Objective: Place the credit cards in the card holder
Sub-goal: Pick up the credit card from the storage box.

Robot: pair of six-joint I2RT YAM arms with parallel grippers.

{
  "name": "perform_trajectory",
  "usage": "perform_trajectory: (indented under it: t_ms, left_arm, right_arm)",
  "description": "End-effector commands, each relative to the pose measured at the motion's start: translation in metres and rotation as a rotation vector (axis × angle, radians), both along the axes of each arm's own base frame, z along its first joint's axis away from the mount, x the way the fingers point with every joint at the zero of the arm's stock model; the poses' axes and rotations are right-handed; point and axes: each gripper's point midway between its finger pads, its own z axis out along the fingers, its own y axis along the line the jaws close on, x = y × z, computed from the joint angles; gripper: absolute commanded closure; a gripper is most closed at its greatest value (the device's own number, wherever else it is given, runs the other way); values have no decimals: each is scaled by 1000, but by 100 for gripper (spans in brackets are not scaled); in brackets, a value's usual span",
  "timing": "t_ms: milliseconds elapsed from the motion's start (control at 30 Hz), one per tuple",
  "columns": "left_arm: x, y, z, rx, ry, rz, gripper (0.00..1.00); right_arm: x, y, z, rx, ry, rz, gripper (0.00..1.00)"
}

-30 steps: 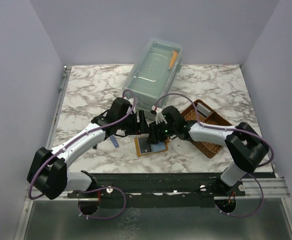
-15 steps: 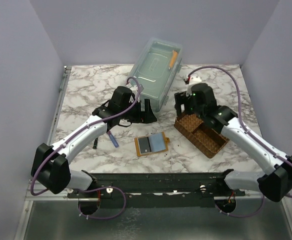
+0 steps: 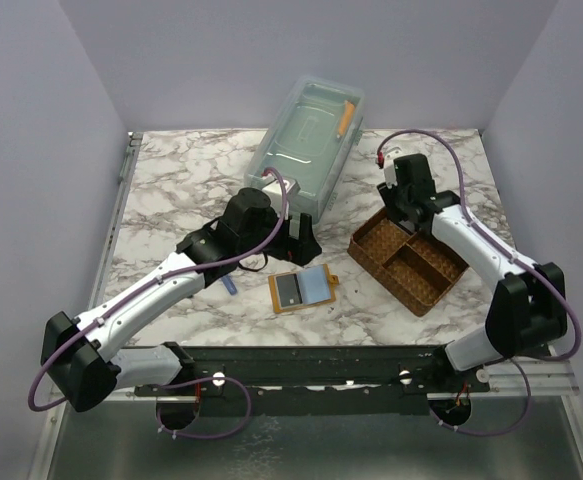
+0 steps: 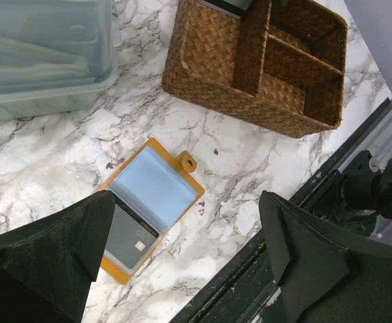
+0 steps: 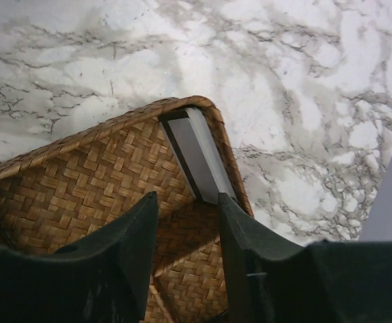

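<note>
The card holder (image 3: 303,289) lies open on the marble, orange-rimmed; in the left wrist view (image 4: 152,215) it shows a light-blue panel and a grey card (image 4: 127,241) marked VIP in its near pocket. My left gripper (image 3: 301,237) hangs above and just behind it, open wide and empty (image 4: 187,205). More credit cards (image 5: 199,151), grey and pale, stand on edge against the back corner wall of the woven tray. My right gripper (image 5: 187,200) is over that corner (image 3: 399,210), open with a narrow gap, its fingertips just short of the cards and holding nothing.
The brown woven divided tray (image 3: 357,247) sits right of the wallet and shows in both wrist views (image 4: 209,60) (image 5: 81,175). A clear lidded plastic box (image 3: 306,145) stands at the back. A small blue object (image 3: 229,285) lies left of the wallet.
My right arm has swung away from the wallet to the tray's back corner. My left gripper has drawn back slightly, leaving the open wallet uncovered.
</note>
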Motion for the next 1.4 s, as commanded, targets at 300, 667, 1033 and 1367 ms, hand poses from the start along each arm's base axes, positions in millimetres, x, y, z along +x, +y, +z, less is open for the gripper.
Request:
perform_trajectory:
  t_ms: [300,667,1033,1367]
  left_arm:
    - [2,10,-17,86,-6,60,3]
    - [5,12,-24,111,-2,72,3]
    - [4,11,-26,118,-1,63,3]
    - [4,11,-24,121,-9,63,3]
  right_arm:
    - [9,-9,-57,-162,98,88,56]
    - [20,-19,-72,-273,84,117,56]
    - [26,-28,-80,-346,83,120,56]
    - [26,-32,-89,-376,88,112,55]
